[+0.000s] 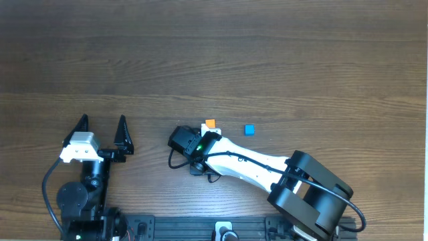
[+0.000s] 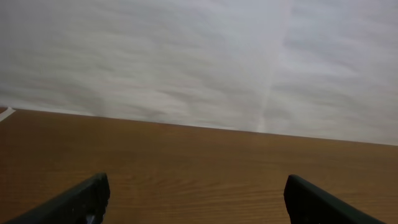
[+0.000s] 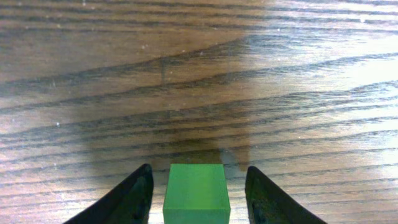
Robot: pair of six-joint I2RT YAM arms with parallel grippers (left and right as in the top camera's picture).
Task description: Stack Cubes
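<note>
The green cube [image 3: 196, 194] sits between the two fingers of the right tool [image 3: 198, 169]. A thin gap shows on each side, so the jaws are spread around the cube and do not pinch it. It appears to rest on the wooden worktop [image 1: 267, 53]. In the top view an orange cube [image 1: 210, 124] lies just beside the right arm's wrist, and a blue cube [image 1: 249, 129] lies a little farther to the right, apart from the orange one.

The left tool [image 1: 102, 120] is well off to the left, spread and holding nothing.

The step in hand looks like the pick of the green cube. The next move calls for closing squarely on its flat sides, lifting it straight up, and setting it down centred on another cube. Which cube is meant as the base cannot be told.
</note>
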